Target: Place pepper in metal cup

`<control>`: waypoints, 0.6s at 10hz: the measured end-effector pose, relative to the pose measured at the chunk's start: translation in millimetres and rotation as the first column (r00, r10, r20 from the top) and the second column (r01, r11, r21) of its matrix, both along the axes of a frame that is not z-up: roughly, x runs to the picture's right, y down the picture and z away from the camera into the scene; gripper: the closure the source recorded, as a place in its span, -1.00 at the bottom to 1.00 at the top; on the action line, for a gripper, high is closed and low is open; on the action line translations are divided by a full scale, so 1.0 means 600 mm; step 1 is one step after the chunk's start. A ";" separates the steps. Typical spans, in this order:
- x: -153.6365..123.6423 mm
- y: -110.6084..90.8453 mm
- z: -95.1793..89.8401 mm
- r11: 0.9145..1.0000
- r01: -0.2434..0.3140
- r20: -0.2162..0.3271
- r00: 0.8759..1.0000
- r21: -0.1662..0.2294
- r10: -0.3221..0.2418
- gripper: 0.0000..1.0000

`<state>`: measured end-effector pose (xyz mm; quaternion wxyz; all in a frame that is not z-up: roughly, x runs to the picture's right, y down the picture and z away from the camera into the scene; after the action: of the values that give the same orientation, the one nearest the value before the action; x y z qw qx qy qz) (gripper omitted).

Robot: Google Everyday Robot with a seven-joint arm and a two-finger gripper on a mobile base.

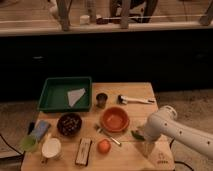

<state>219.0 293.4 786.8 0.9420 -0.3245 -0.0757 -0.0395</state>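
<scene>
The gripper (146, 147) hangs low over the table's (136, 90) front right, jaws spread, just beside the pepper (136, 134) by the orange bowl (115, 109), well apart from the metal cup (101, 100).

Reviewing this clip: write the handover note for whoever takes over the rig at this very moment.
Gripper: open and empty, pointing down over the front right part of the table.
Pepper: lying on the table just right of the orange bowl, close beside the arm, not gripped.
Metal cup: upright behind the orange bowl, right of the green tray.
Done: nothing yet.
Left: grasp the pepper, carry it to the metal cup, release it inside.
</scene>
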 end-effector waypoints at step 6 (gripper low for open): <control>0.005 0.011 0.001 1.000 0.003 0.004 1.000 -0.005 -0.003 -0.60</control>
<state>222.0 300.2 787.2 0.9409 -0.3271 -0.0771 -0.0411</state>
